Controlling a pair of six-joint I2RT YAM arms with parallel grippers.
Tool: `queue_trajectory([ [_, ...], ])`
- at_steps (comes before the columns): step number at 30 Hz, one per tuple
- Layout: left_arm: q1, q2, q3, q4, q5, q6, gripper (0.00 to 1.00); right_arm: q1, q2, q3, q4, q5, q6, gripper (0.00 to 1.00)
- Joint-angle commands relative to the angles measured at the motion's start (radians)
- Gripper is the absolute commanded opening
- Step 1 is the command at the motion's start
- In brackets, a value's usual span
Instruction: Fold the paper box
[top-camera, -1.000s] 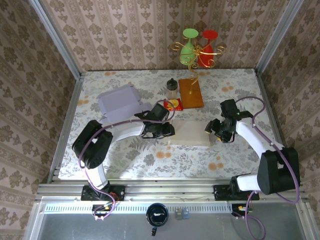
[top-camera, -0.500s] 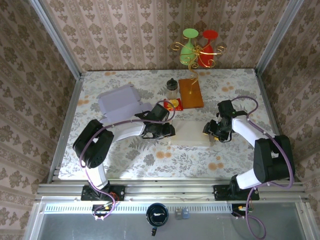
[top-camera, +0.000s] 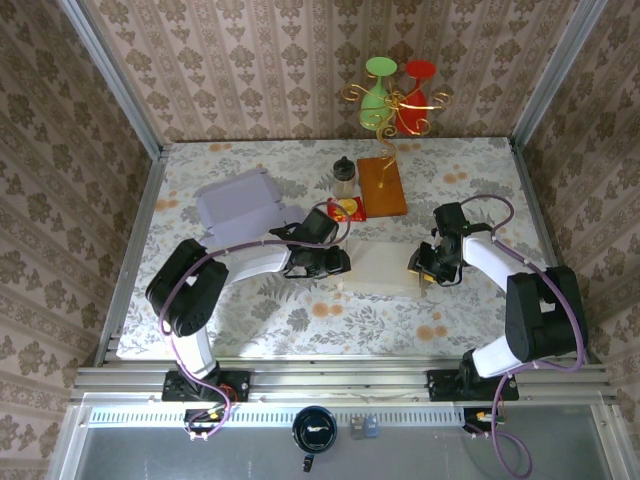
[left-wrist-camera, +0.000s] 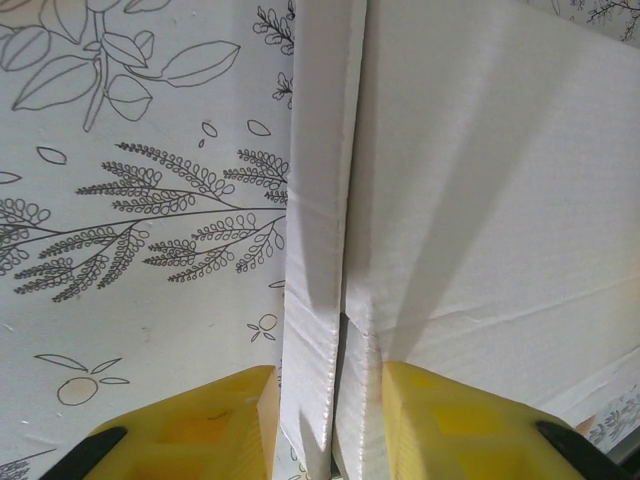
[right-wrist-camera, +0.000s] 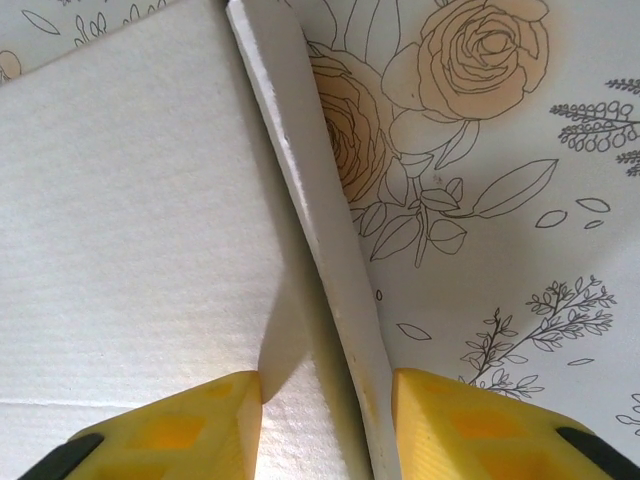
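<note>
The paper box (top-camera: 380, 268) is a flat white cardboard sheet lying mid-table on the floral cloth. My left gripper (top-camera: 340, 263) is at its left edge. In the left wrist view the yellow fingers (left-wrist-camera: 230, 420) stand part open around a doubled-up side flap (left-wrist-camera: 320, 230), so the left gripper (left-wrist-camera: 330, 425) is not yet shut on it. My right gripper (top-camera: 420, 265) is at the box's right edge. There the raised right flap (right-wrist-camera: 320, 200) stands between the jaws of the gripper (right-wrist-camera: 328, 425), close to the right finger, with a shadowed gap on the left. The box panel (right-wrist-camera: 130, 200) lies flat beside it.
A lilac closed box (top-camera: 238, 207) sits at the back left. Behind the white box are a red-and-yellow packet (top-camera: 346, 209), a small dark-capped jar (top-camera: 344, 176) and an orange wooden board (top-camera: 382, 185) carrying a gold stand with green and red glasses (top-camera: 398, 95). Metal rails frame the table.
The right gripper shifted slightly inward onto the box's right edge and its jaws narrowed around the raised flap. The left arm and its gripper opening stayed the same.
</note>
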Motion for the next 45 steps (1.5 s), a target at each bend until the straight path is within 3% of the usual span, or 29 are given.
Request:
queue_trajectory([
  [1,0.008,0.01,-0.017,0.001,0.002,0.009,0.32,-0.005,0.017,-0.015,-0.008,0.013,-0.022,0.38],
  [22,0.009,0.045,-0.048,0.041,0.008,0.014,0.29,-0.004,0.054,-0.029,-0.007,0.011,-0.032,0.27],
  [37,0.006,0.052,-0.059,0.067,0.014,0.021,0.19,-0.004,0.083,-0.022,-0.021,0.028,-0.041,0.16],
  [45,0.033,-0.017,-0.084,0.064,-0.018,0.034,0.23,-0.003,0.037,-0.004,-0.032,-0.037,-0.046,0.1],
])
